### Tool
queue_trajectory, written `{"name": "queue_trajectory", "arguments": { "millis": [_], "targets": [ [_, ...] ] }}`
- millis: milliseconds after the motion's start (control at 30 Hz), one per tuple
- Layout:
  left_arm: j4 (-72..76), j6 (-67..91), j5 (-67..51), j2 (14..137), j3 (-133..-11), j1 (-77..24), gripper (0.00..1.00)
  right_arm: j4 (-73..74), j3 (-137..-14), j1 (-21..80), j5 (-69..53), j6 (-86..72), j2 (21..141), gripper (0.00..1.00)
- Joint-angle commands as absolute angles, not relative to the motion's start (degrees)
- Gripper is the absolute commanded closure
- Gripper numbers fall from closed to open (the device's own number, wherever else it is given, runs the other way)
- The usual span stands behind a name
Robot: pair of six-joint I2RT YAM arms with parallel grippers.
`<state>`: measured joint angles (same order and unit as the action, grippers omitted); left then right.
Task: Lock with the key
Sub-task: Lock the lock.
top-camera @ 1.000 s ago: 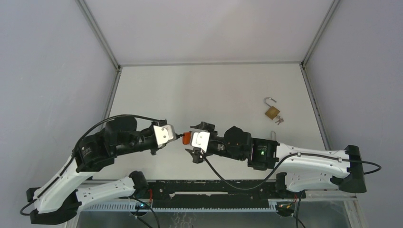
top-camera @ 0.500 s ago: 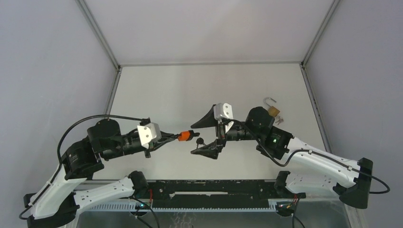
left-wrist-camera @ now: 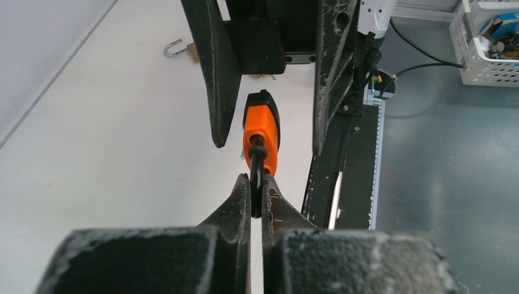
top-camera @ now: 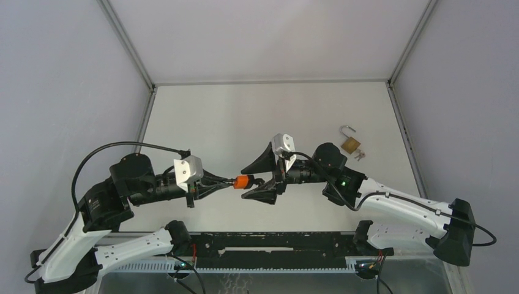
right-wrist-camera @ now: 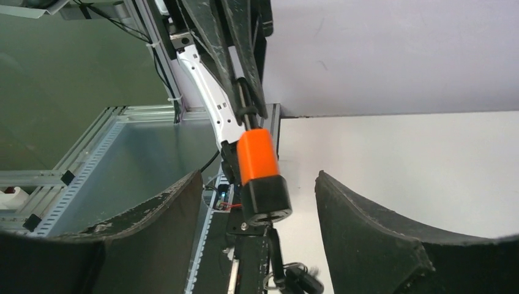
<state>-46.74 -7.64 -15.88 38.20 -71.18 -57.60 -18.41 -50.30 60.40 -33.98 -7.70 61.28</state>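
Observation:
An orange and black padlock (top-camera: 243, 181) hangs in the air above the table's near part, with my left gripper (top-camera: 230, 182) shut on its thin black shackle (left-wrist-camera: 256, 160). The lock's body (left-wrist-camera: 261, 125) points away from those fingers. A key (right-wrist-camera: 273, 247) sticks in the lock's black end, and black-headed keys (right-wrist-camera: 300, 281) dangle from its ring. My right gripper (top-camera: 245, 184) is open, one finger (right-wrist-camera: 153, 211) on each side of the lock (right-wrist-camera: 260, 168), not touching it.
A brass padlock (top-camera: 350, 143) with its shackle swung open lies at the table's back right, a small bunch of keys (top-camera: 358, 155) next to it. The black rail (top-camera: 275, 242) runs along the near edge.
My right gripper was already open; it rose and narrowed its jaws somewhat around the lock. The left arm rose slightly with the lock.

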Motion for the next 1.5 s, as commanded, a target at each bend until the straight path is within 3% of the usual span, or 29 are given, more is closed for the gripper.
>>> {"name": "queue_trajectory", "arguments": {
  "millis": [0, 167, 400, 433, 467, 500, 533, 733, 767, 833, 867, 933, 1200, 1467],
  "targets": [
    [-40.5, -5.9, -18.2, 37.7, -74.8, -57.3, 1.0, -23.9, -49.5, 59.6, -35.1, -11.6, 61.1, 0.28],
    [-40.5, -5.8, -18.4, 37.7, -74.7, -57.3, 1.0, -24.9, -48.8, 59.2, -35.8, -12.6, 60.7, 0.47],
    [-40.4, -5.7, -18.7, 37.9, -75.1, -57.3, 1.0, -25.5, -48.8, 58.7, -36.2, -13.6, 61.5, 0.46],
    [-40.3, -5.6, -18.8, 37.9, -75.1, -57.3, 1.0, -25.9, -48.8, 58.8, -36.5, -13.9, 61.7, 0.52],
    [-40.3, -5.4, -18.9, 37.9, -75.1, -57.3, 1.0, -26.4, -48.8, 58.7, -36.9, -14.1, 61.9, 0.67],
    [-40.2, -5.1, -19.0, 37.8, -74.9, -57.3, 1.0, -26.8, -48.8, 58.8, -36.7, -14.4, 62.0, 0.89],
    [-40.0, -4.8, -19.1, 37.8, -74.8, -57.3, 1.0, -26.8, -48.7, 58.7, -36.3, -14.5, 61.9, 1.0],
    [-39.9, -2.7, -19.8, 37.0, -72.2, -57.0, 0.97, -22.7, -49.3, 58.3, -34.1, -11.9, 59.3, 1.0],
    [-40.1, -2.3, -19.8, 36.7, -71.5, -56.8, 0.82, -20.2, -49.8, 58.3, -33.5, -10.7, 58.5, 1.0],
    [-40.6, -2.2, -19.7, 35.8, -69.8, -56.6, 0.44, -13.9, -51.8, 58.3, -31.6, -6.7, 56.9, 1.0],
    [-41.1, -2.9, -19.5, 35.4, -69.4, -56.5, 0.35, -10.5, -52.8, 58.3, -30.9, -4.5, 56.2, 1.0],
    [-42.2, -5.1, -18.0, 34.8, -69.5, -56.2, 0.28, -3.2, -54.6, 58.8, -29.7, -0.6, 54.4, 1.0],
    [-44.1, -12.4, -13.2, 35.1, -66.5, -56.5, 0.38, 15.3, -64.6, 65.8, -18.6, 11.5, 54.8, 1.0],
    [-41.9, -14.8, -13.6, 35.7, -65.6, -59.1, 0.41, 14.7, -66.7, 67.4, -16.0, 12.0, 56.9, 1.0]
  ]
}}
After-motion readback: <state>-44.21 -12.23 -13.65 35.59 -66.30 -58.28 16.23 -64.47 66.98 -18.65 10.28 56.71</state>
